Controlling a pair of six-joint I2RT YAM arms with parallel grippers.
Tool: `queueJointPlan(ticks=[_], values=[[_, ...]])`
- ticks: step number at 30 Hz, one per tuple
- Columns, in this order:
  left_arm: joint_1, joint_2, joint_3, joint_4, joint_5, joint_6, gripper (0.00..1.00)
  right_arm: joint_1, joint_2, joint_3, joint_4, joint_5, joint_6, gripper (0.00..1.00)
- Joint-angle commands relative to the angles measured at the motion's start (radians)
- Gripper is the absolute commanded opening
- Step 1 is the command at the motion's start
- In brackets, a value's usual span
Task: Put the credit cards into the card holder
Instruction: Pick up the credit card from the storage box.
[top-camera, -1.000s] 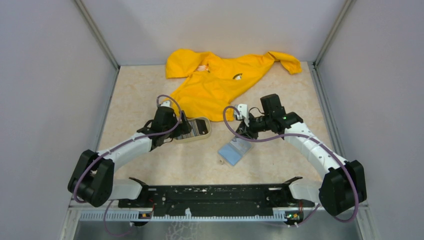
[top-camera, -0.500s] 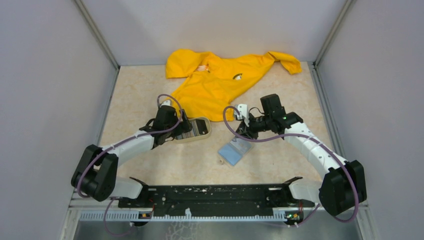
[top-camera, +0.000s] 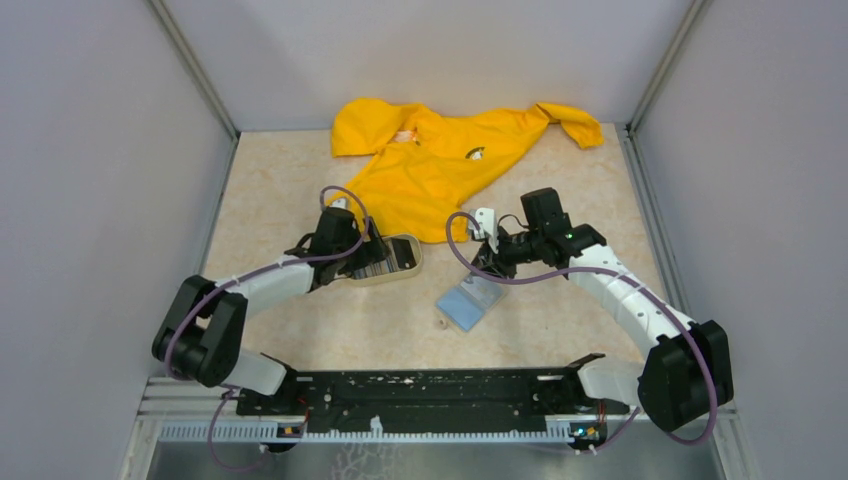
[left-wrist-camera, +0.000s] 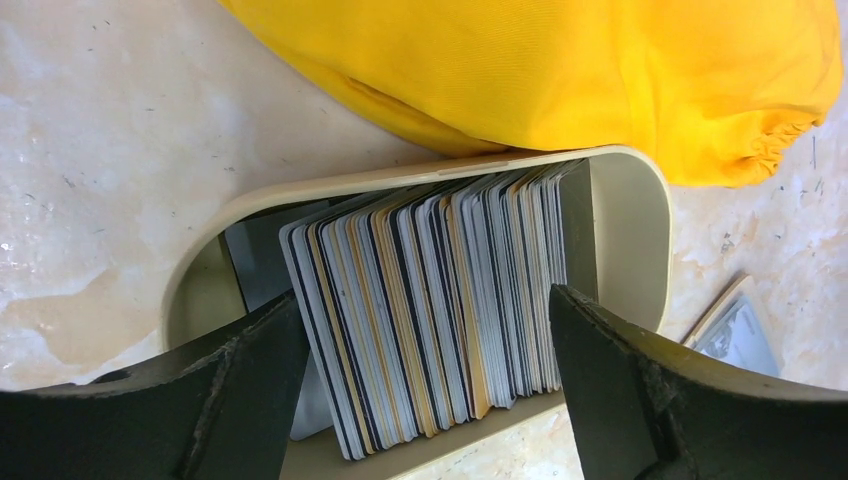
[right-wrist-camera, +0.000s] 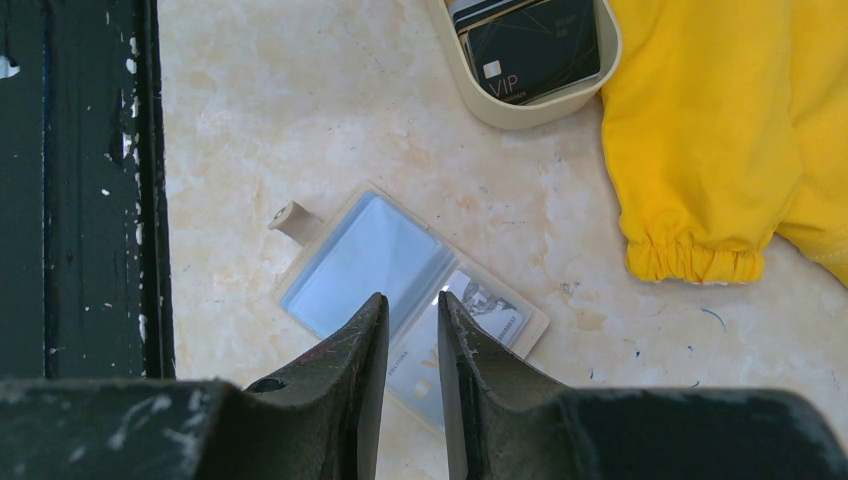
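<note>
The credit cards (left-wrist-camera: 430, 310) stand on edge as a striped stack in a beige oval tray (left-wrist-camera: 630, 230). My left gripper (left-wrist-camera: 425, 297) is open wide and straddles that stack, one finger at each end; from above it sits over the tray (top-camera: 415, 262). The card holder (right-wrist-camera: 370, 255) lies open on the table with its bluish clear pockets up, and cards show inside its right half. My right gripper (right-wrist-camera: 413, 300) hovers over the holder (top-camera: 466, 303) with its jaws a narrow gap apart and nothing between them.
A yellow garment (top-camera: 430, 165) lies behind the tray, its hem touching the tray's far rim (left-wrist-camera: 560, 70), and one cuff (right-wrist-camera: 690, 260) is near the holder. The black base rail (top-camera: 420, 390) runs along the near edge. Grey walls enclose the table.
The left arm's elbow has swung right and its gripper has edged forward over the tray. The right arm and the card holder have not moved.
</note>
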Motion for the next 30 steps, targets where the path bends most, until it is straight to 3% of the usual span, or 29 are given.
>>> queueJointPlan(ticks=[1, 30], values=[[0.009, 0.006, -0.002, 0.032, 0.059, -0.029, 0.91, -0.008, 0.0, -0.001, 0.016, -0.024, -0.008, 0.25], [0.095, -0.168, -0.156, 0.155, 0.251, -0.131, 0.79, -0.008, -0.006, 0.0, 0.006, -0.038, -0.019, 0.26]])
